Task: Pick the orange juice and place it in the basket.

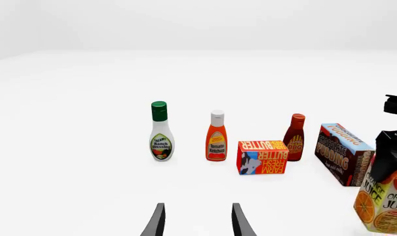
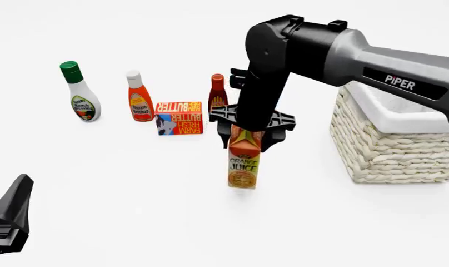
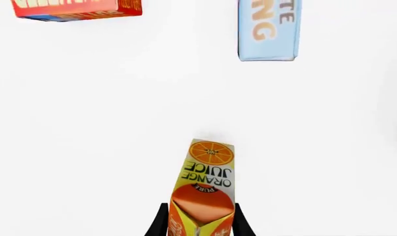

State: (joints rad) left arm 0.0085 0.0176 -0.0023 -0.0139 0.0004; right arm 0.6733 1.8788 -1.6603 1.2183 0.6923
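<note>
The right arm [image 2: 335, 53] is extended over the middle of the table, wrist pointed straight down. The right gripper [image 3: 198, 222] is clamped on the orange juice [image 2: 244, 161] top. The left gripper [image 1: 197, 221] is held parted, low at the near left edge.

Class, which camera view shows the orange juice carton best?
The front view: the whole orange juice shows upright, its top in the right gripper. The left wrist view cuts it off at the edge; the right wrist view foreshortens it from above.

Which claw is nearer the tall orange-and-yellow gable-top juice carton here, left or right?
Right. The right claw grips the tall orange-and-yellow gable-top juice carton at its top, fingers on both sides. The left claw sits far off at the table's near left, open and empty.
</note>
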